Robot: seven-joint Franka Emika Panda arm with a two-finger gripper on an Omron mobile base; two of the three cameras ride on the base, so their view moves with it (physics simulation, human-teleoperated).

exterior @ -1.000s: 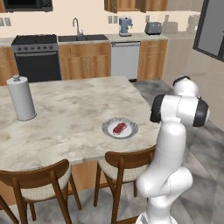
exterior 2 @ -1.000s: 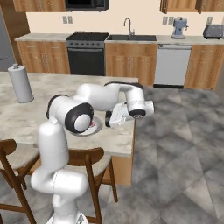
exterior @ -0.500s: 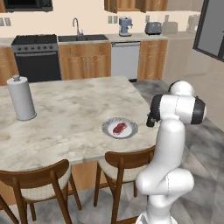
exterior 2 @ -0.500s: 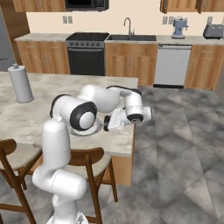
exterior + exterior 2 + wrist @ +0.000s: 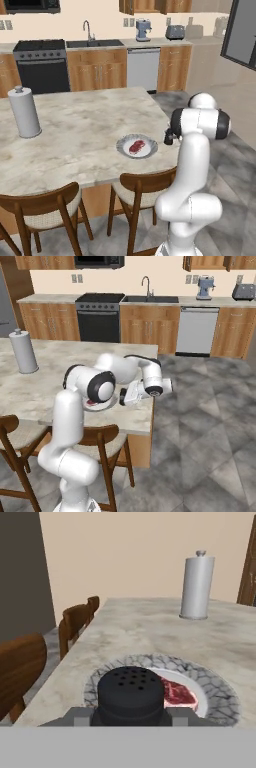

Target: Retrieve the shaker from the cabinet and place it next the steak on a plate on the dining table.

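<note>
Kitchen counters with a stove, sink and dishwasher line the far wall, and the dining table [image 5: 85,125] with its marbled stone top spreads in front of me. Taking the plate [image 5: 123,144] as my landmark and reading from the left base view: far to its left, well apart, stands the paper-towel roll [image 5: 24,112], upright on the table. Two dark-wood chairs [image 5: 47,210] tuck under the table's near edge, below and left of the plate. The plate sits near the table's right near corner, with the steak [image 5: 136,146] lying on it. Just right of the plate, by the table's edge, my gripper [image 5: 168,137] is clamped on the shaker [image 5: 130,690]. In the hand view the shaker's perforated black top sits between my fingertips [image 5: 80,716], right in front of the plate's patterned rim, the steak just behind it.
</note>
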